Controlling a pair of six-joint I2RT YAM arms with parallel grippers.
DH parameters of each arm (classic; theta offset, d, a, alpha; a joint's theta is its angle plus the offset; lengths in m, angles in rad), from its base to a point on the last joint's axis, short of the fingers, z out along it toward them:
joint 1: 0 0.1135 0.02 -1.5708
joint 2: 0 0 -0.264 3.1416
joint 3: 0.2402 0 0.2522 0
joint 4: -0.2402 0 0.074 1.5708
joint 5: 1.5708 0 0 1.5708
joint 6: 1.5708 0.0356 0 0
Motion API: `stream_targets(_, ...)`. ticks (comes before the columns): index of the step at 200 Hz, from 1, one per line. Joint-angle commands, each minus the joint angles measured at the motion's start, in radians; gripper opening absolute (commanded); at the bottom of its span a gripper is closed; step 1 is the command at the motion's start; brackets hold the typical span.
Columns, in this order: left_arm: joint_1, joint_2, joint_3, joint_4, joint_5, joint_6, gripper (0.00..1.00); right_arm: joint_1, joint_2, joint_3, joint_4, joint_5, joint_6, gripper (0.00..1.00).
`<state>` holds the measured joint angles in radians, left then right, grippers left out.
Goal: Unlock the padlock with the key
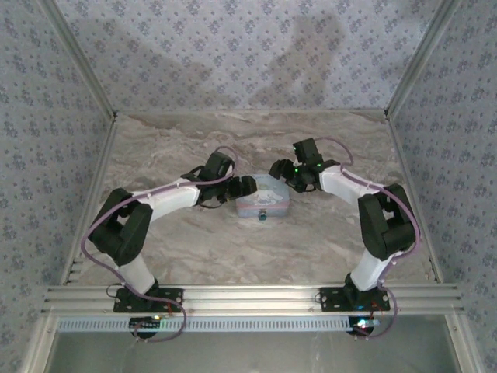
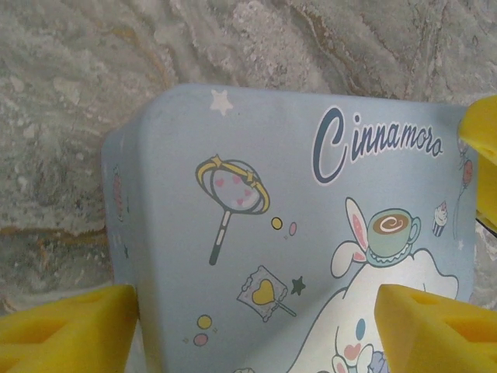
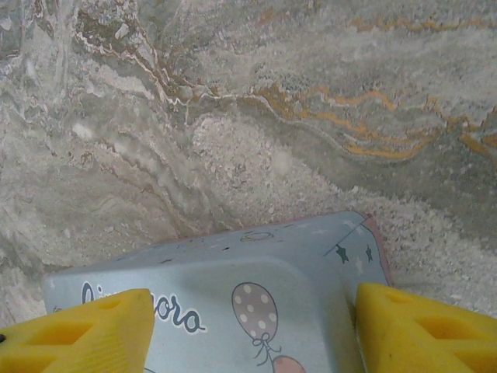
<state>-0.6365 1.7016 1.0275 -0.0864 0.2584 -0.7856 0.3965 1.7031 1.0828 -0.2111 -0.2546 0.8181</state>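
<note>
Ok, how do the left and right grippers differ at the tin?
The left gripper sits at the tin's left side, the right gripper at its far right corner. The left sits over more lid than the right. Both are open, yellow fingers straddling the tin.

A robot test cell, lab-style: patterned wallpaper panels (image 1: 233,47) box in a marble-look tabletop (image 1: 233,256); along its near edge runs an aluminium rail (image 1: 256,297), with two arm bases (image 1: 147,298) bolted on.
</note>
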Motion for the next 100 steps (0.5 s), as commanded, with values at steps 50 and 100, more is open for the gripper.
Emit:
stream_targets(50,0.022,-0.123,-0.043,0.007,-0.026,0.033,0.84,-0.023,-0.051,0.042,-0.124,-0.039,-0.086,0.81)
stream_targets(100,0.057,-0.337,-0.150,-0.127,-0.108,0.049,0.83,-0.033,-0.153,0.030,-0.218,0.011,-0.160,0.81)
